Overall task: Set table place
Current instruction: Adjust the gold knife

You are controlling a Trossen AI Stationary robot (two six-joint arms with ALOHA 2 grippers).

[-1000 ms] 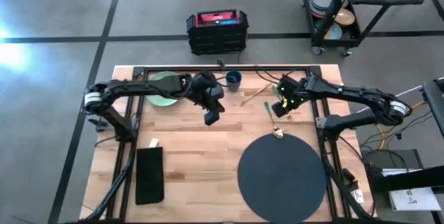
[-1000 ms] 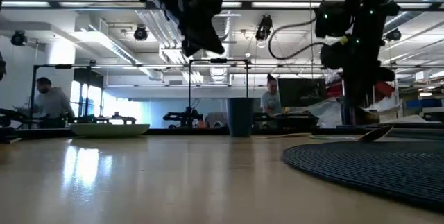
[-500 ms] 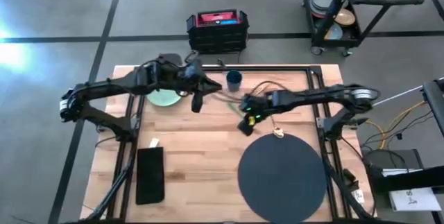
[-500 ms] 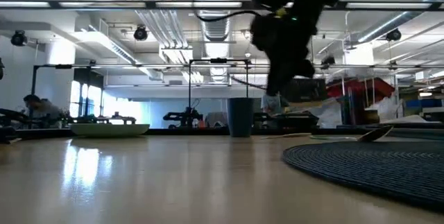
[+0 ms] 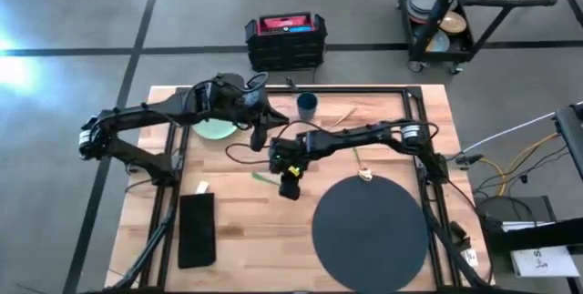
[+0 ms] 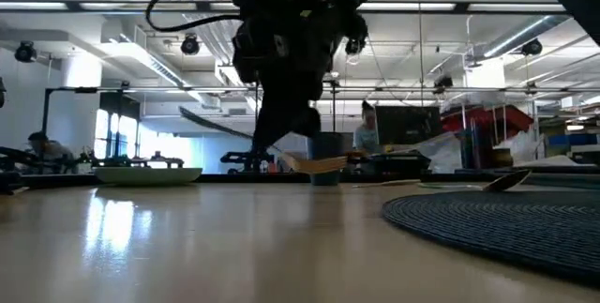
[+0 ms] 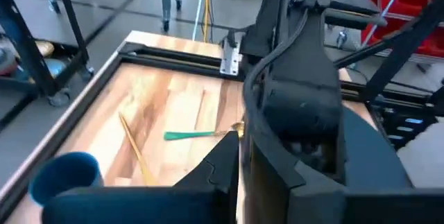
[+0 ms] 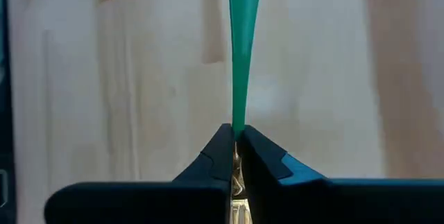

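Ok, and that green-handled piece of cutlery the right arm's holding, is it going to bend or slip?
The green-handled cutlery juts straight from the right gripper without sagging, so it is probably stiff. It is slim and pinched only at the fingertips, so it could pivot or slip. It is likely light. The left gripper waits near the plate.

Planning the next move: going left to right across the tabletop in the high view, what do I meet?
Napkin → plate → left gripper → right gripper, shut on a green-handled piece → cup → spoon → placemat.
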